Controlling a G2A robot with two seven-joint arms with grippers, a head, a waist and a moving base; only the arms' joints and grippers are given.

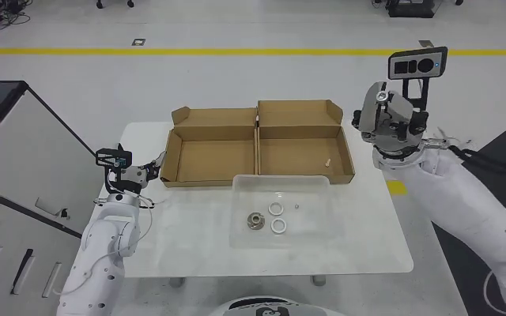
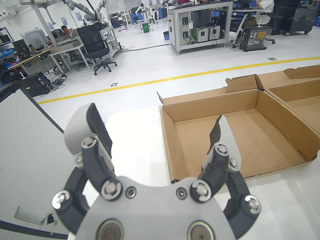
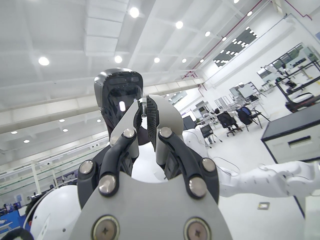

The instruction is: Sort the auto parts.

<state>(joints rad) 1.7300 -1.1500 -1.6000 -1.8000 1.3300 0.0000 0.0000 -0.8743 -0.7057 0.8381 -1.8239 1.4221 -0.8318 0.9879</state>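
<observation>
A clear plastic tray (image 1: 316,183) sits at the table's middle, holding a metal hub (image 1: 254,220), two white rings (image 1: 277,208) (image 1: 279,226) and a tiny part (image 1: 296,205). Behind it stand two open cardboard boxes: the left box (image 1: 171,154) (image 2: 237,138) is empty, and the right box (image 1: 345,150) (image 2: 300,101) holds a small pale screw (image 1: 326,161). My left gripper (image 1: 154,168) (image 2: 157,116) hangs open just off the left box's outer corner. My right gripper (image 1: 382,96) (image 3: 145,101) is raised off the table's right side, pointing upward, shut on a small threaded screw (image 3: 143,107).
The white table (image 1: 356,237) has bare surface in front of and to the right of the tray. A grey panel (image 1: 32,158) stands off the table's left edge, close to my left arm.
</observation>
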